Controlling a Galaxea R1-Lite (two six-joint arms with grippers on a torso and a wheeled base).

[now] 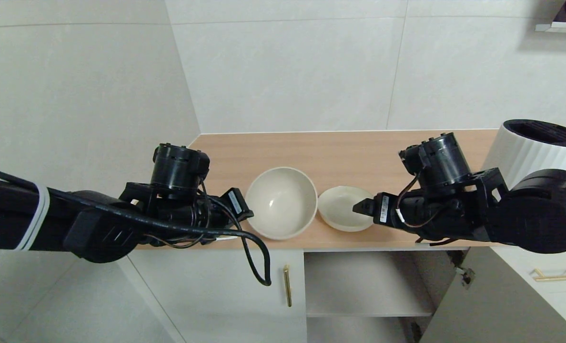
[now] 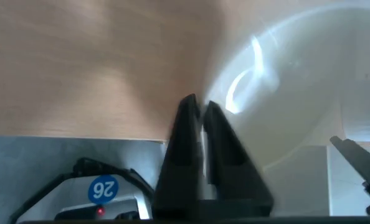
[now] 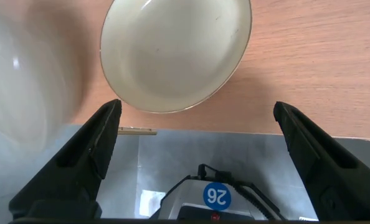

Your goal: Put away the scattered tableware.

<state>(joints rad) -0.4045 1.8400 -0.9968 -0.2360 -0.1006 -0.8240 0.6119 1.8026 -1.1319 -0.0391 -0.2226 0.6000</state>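
Tableware at table [image 1: 359, 152] front edge: bowl [image 1: 281, 202], dish [image 1: 345, 207] just right of it. Left gripper [image 2: 199, 109] fingers narrow, almost together at bowl's rim, contact unclear. Wide-spread fingers of right gripper [image 3: 197, 109] face dish, its far rim cut off.

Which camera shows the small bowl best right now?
Right wrist view: the small bowl lies on the counter just beyond the open right gripper, inside plainly visible. In the head view, that gripper covers its edge; the left wrist view faces the large bowl.
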